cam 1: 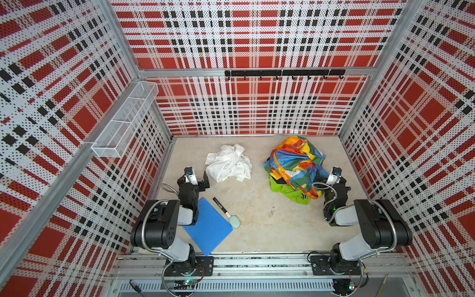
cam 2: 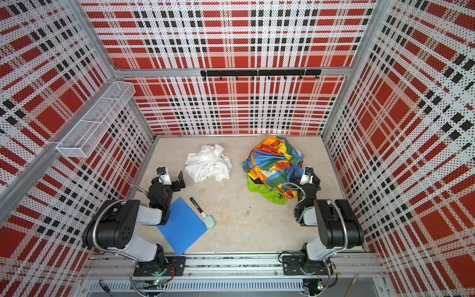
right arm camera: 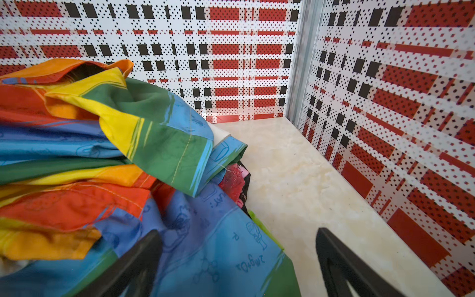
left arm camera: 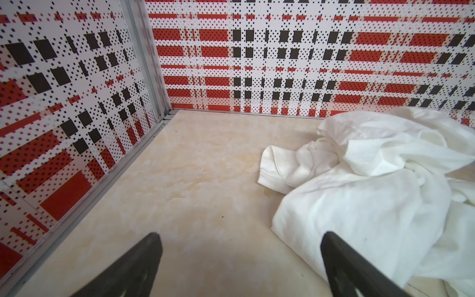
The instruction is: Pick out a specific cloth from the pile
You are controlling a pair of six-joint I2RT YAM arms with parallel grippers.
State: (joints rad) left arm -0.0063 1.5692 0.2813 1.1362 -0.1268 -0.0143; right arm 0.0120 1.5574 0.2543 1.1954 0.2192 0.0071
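on the table (cam 1: 257, 218) the cloth (cam 1: 228, 163) lies apart from the pile (cam 1: 295, 164), i have left fingers (left arm camera: 144, 257) wide beside it, right fingers (right arm camera: 144, 252) wide at the pile, both empty.

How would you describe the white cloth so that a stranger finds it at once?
Find the beige table, then the colourful pile on its right half. Left of that pile, apart from it, lies the cloth: crumpled and plain white, with no colours.
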